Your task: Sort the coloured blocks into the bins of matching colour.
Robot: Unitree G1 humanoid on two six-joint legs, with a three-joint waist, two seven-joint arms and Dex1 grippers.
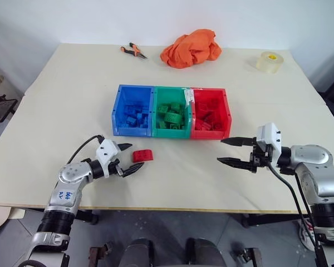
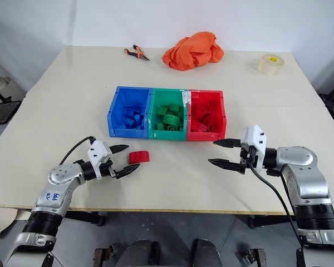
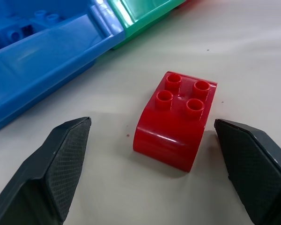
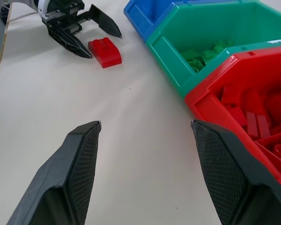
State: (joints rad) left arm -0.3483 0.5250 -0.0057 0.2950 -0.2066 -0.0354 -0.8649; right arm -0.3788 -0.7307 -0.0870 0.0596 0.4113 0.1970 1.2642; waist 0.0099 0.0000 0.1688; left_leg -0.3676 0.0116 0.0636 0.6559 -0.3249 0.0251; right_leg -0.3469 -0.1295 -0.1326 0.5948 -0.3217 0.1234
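A red studded block point(image 1: 142, 156) lies on the table in front of the blue bin point(image 1: 132, 110). My left gripper point(image 1: 129, 158) is open, its fingertips reaching either side of the block's near end without touching it; the left wrist view shows the block point(image 3: 178, 119) between the two spread fingers point(image 3: 61, 164). The joined bins stand in a row: blue, green point(image 1: 171, 111) and red point(image 1: 210, 113), each holding several bricks of its own colour. My right gripper point(image 1: 231, 151) hovers open in front of the red bin, with nothing between its fingers.
An orange cloth point(image 1: 190, 48) lies at the back of the table, pliers point(image 1: 133, 51) to its left and a roll of tape point(image 1: 269, 62) at the back right. The table's front edge point(image 1: 172, 209) runs just below both grippers.
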